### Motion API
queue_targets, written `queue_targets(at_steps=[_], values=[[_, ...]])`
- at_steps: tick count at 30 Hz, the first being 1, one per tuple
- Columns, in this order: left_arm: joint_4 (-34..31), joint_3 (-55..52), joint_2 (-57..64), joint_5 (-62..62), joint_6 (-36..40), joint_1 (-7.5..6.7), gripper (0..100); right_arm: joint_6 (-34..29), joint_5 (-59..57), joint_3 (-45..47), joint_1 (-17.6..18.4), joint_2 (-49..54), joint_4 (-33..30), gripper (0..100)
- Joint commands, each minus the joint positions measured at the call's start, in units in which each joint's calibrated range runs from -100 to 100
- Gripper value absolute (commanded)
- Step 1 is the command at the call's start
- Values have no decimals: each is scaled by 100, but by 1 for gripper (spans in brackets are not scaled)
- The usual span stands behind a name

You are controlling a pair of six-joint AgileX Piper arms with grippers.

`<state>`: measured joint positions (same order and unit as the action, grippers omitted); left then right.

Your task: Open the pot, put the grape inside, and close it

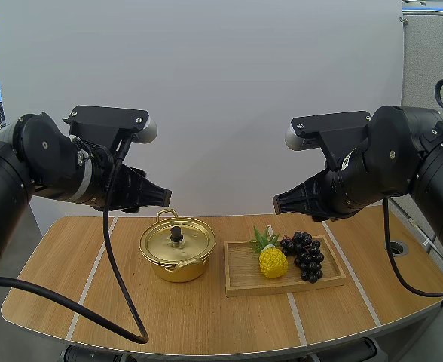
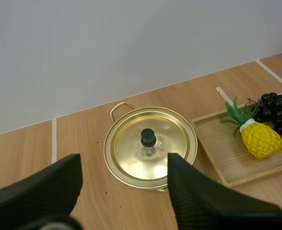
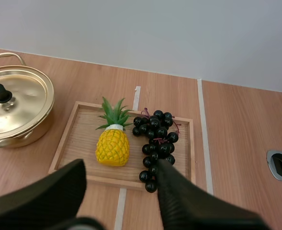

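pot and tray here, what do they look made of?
Pot: probably thin metal, gold-toned and glossy; its lid shows bright reflections. Knob: black, likely plastic, though the look leaves that open. Tray: pale wood or wood-look, matte, with faint grain.

No text, label, brand, number or sign can be read anywhere. The round gold metal pot (image 1: pixel 175 269), the bunch of dark grapes (image 1: pixel 306 255), the yellow plastic pineapple (image 1: pixel 273 261) and the rectangular wooden tray (image 1: pixel 240 280) all show plain, unmarked surfaces; the light wooden table has white tape lines.
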<state>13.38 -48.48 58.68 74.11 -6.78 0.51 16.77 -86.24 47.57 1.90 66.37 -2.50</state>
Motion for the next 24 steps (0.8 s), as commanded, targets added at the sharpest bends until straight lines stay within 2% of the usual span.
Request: queue_targets(at_steps=[1,6,12,19,24], values=[[72,6,-17,409,-350,6,100,-2,-7,-41,-26,113,-4,100],[72,6,-27,656,-551,6,100,-2,-7,-41,-26,210,1,100],[324,6,-141,664,-1461,6,100,-2,-7,-41,-26,210,1,100],[745,6,-1215,491,-2298,6,100,-2,-7,-41,-26,210,1,100],[783,134,-2155,138,-2449,-11,100,-2,-7,-41,-26,210,1,100]])
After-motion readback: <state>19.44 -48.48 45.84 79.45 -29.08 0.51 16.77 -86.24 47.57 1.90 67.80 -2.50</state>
